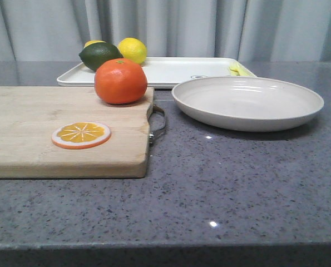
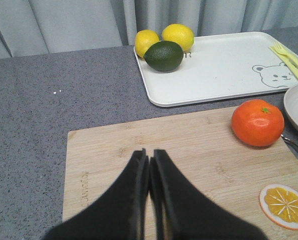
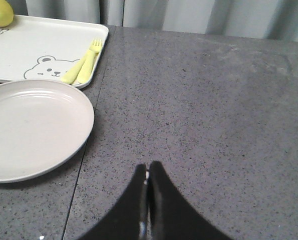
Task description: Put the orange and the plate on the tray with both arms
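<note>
Both arms idle over the grey speckled counter (image 1: pixel 237 178), jaws pinched together on nothing.

I see the round bright-orange orange (image 1: pixel 120 81) on the wooden cutting board (image 1: pixel 37 130), the wide off-white plate (image 1: pixel 247 103) beside it, the rectangular white tray (image 1: pixel 171 71) just behind both.

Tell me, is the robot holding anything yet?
No. Both the left hand and the right hand are shut on nothing; the orange sits untouched.

Grey pleated curtain (image 1: pixel 210 28) hangs behind the speckled grey countertop (image 1: pixel 237 183)
</note>
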Available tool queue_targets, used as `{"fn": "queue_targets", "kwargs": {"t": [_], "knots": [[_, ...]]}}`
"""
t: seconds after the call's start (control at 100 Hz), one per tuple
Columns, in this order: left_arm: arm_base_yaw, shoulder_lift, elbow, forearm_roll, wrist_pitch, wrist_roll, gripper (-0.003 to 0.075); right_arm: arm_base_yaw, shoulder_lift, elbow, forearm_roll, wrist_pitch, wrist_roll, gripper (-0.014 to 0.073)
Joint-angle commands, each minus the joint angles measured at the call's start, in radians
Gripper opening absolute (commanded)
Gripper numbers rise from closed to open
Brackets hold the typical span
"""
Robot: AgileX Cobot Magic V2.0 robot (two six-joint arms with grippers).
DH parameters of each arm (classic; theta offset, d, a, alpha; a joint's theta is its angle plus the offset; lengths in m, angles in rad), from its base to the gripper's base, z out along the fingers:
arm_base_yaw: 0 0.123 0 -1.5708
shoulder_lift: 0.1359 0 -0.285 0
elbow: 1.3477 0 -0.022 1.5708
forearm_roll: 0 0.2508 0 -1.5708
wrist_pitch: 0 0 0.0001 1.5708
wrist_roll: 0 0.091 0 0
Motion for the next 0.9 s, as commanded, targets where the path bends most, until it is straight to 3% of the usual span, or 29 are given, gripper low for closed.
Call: {"fn": "queue_targets", "kwargs": {"t": [0.0,0.27,0.39,0.49,0.58,0.65,0.8,0.89], "knots": [[0.0,0.012,-0.036,-0.018,-0.065,-0.008,-0.002,0.001,0.018,-0.033,-0.014,-0.086,0.001,-0.0102],[0.0,0.012,-0.036,-0.022,-0.065,-0.008,0.0002,0.001,0.018,-0.033,-0.011,-0.065,0.001,-0.0102],[0.0,0.012,-0.036,-0.027,-0.056,-0.008,0.0129,0.001,0.018,-0.033,-0.008,-0.053,0.001,-0.0099],[0.0,0.012,-0.036,-0.027,-0.056,-0.008,0.0318,0.001,0.018,-0.033,-0.007,-0.046,0.001,-0.0084],[0.0,0.012,-0.036,-0.027,-0.054,-0.008,0.0479,0.001,0.018,-0.033,-0.007,-0.046,0.001,0.0006],[0.0,0.012,-0.036,-0.027,-0.054,-0.008,0.0549,0.001,0.018,-0.033,-0.007,-0.046,0.001,0.0127],[0.0,0.012,-0.036,-0.029,-0.058,-0.008,0.0547,0.001,0.018,-0.033,-0.007,-0.047,0.001,0.0423],[0.0,0.012,-0.034,-0.031,-0.061,-0.008,0.0544,0.001,0.018,-0.033,-0.007,-0.047,0.001,0.0485]]}}
